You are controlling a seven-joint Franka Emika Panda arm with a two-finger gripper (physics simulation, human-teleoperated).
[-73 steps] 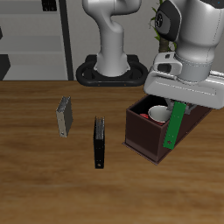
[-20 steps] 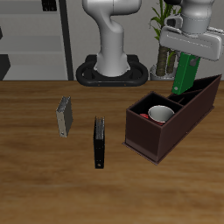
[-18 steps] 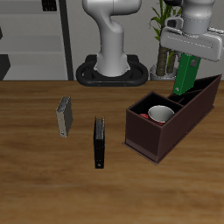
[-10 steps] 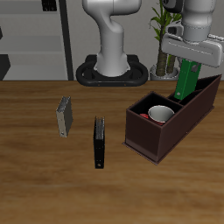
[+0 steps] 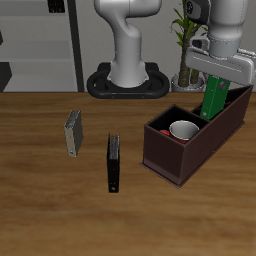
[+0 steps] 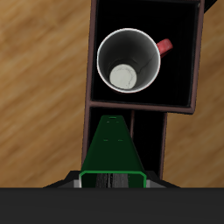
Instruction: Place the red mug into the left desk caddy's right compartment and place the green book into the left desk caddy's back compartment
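Observation:
My gripper (image 5: 222,80) is shut on the upper end of the green book (image 5: 213,103), which hangs nearly upright. The book's lower end dips behind the wall of the desk caddy (image 5: 190,152), over its long section farther back. In the wrist view the green book (image 6: 112,153) runs down into that long section beside the partition (image 6: 163,140). The red mug (image 5: 182,131) stands upright in the caddy's squarish right compartment. Its white inside (image 6: 129,59) faces the wrist camera and its handle (image 6: 164,45) points toward a corner.
A black book (image 5: 115,162) stands on edge on the wooden table in front of the caddy's end. A grey book (image 5: 73,132) stands farther off beside it. The robot base (image 5: 128,82) and a potted plant (image 5: 186,40) are behind the caddy.
The gripper has carried the green book up out from in front of the caddy, over to its back side, and lowered it; the book's lower end now sits inside the caddy walls.

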